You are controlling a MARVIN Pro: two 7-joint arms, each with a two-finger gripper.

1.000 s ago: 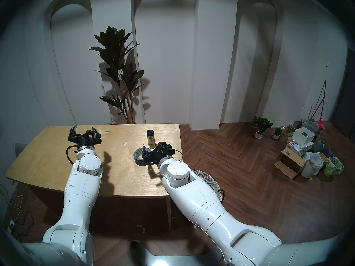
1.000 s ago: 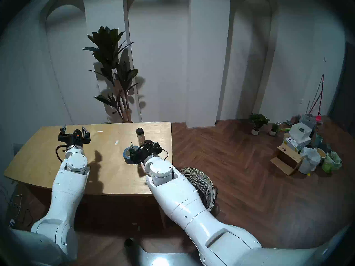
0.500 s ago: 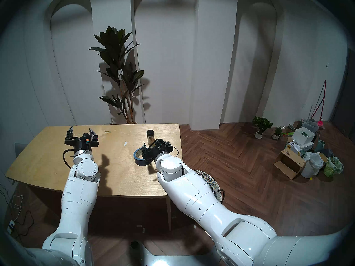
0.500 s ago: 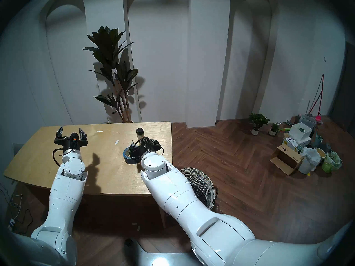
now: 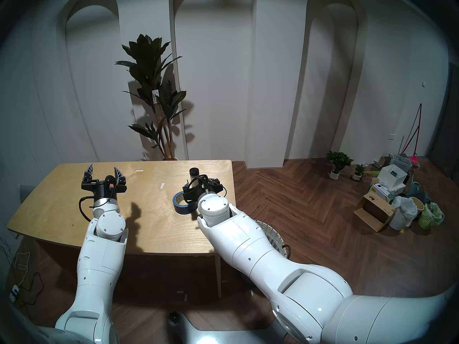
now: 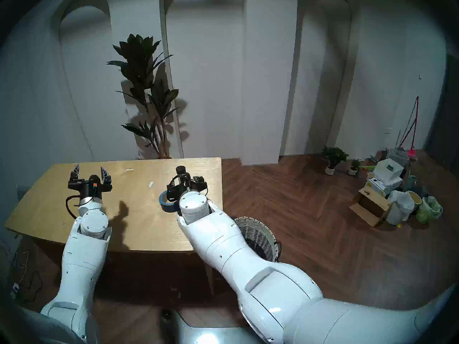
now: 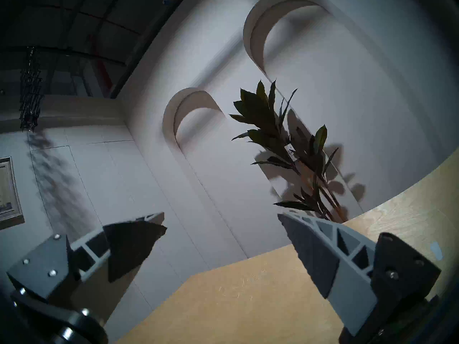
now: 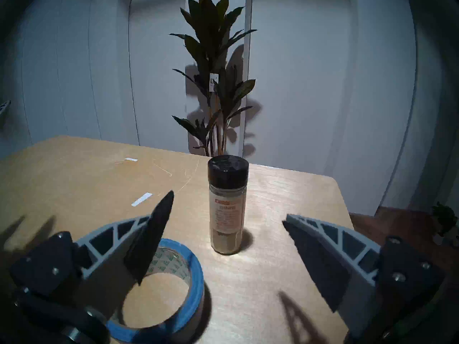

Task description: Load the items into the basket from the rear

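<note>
A small bottle [image 8: 227,207] with a black cap and tan contents stands upright near the far right of the wooden table [image 5: 62,199]; only its cap [image 5: 194,172] shows past the wrist in the head view. My right gripper [image 8: 228,205] is open just short of it, one finger to each side, touching nothing. A blue tape roll [image 5: 180,204] with a tan core lies flat under the right gripper's left finger [image 8: 149,236]. The woven basket [image 6: 258,236] stands on the floor by the table's right edge, partly hidden by my right arm. My left gripper [image 5: 103,167] hangs open and empty over the table's far left.
Two short white tape strips [image 5: 162,186] lie mid-table. A tall potted plant [image 5: 154,87] stands behind the table against the wall. Boxes, bags and small plants [image 5: 387,199] clutter the floor at far right. Cables [image 5: 24,274] trail on the floor at left.
My right gripper has moved forward from over the tape roll to in front of the bottle and now hides most of it from the head. The left arm has shifted slightly left.
</note>
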